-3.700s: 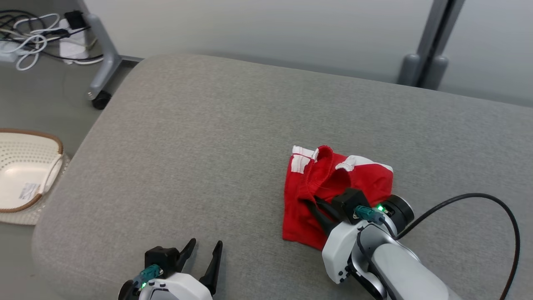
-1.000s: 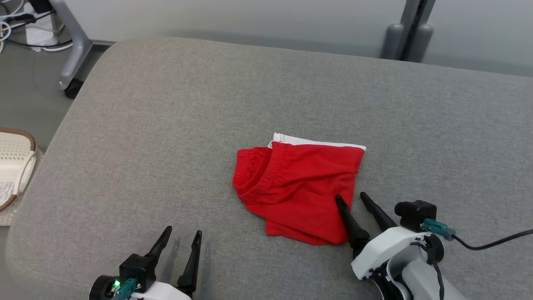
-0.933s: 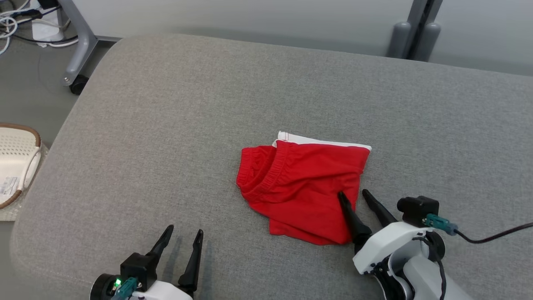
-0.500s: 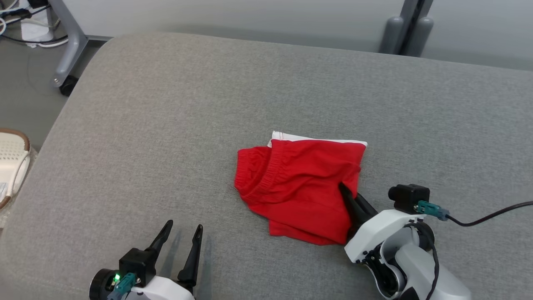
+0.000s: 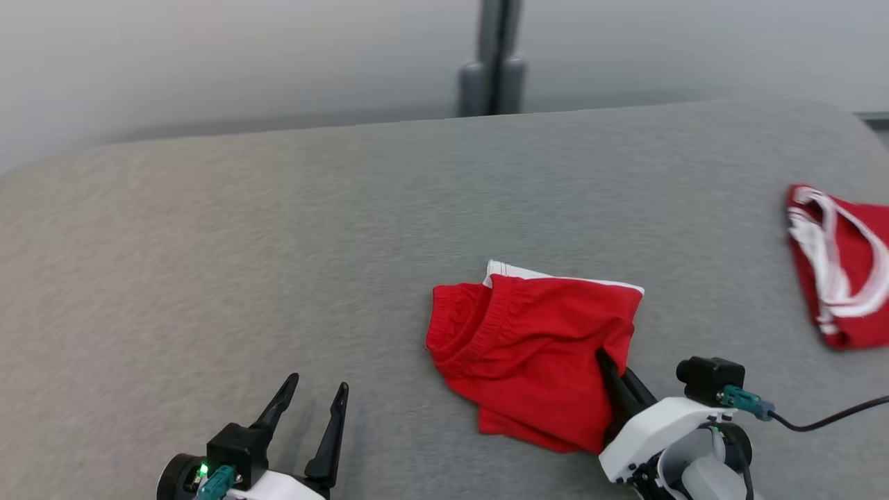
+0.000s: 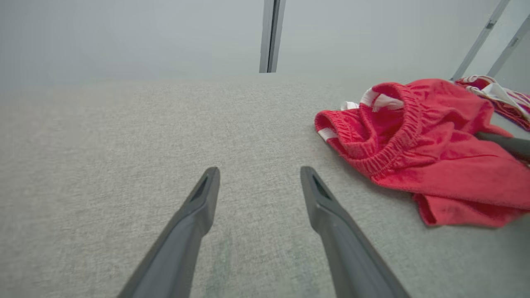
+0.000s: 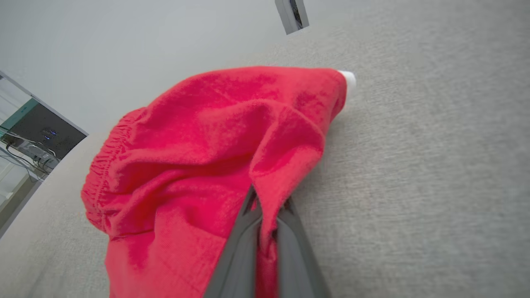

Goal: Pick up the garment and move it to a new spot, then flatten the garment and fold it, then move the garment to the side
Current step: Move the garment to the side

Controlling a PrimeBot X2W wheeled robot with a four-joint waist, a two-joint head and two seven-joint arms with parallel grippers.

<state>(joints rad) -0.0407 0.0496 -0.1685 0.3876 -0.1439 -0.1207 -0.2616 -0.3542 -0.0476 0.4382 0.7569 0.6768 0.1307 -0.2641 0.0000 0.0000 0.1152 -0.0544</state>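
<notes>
My right fingers (image 5: 620, 392) are pinched shut on the right edge of the garment (image 5: 535, 347), which lies folded mid-surface (image 5: 278, 243); I judge that grip suits dragging it aside; left fingers (image 5: 333, 430) hover open and empty, clear of it; a red cloth (image 5: 840, 278) lies far right.

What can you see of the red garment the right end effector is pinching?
The red garment looks like soft knit shorts, loosely folded and rumpled, with a gathered elastic waistband toward the left and white trim peeking along the far edge. It lies on the grey cushion. The right end effector is shut on a raised fold at its right edge.
</notes>
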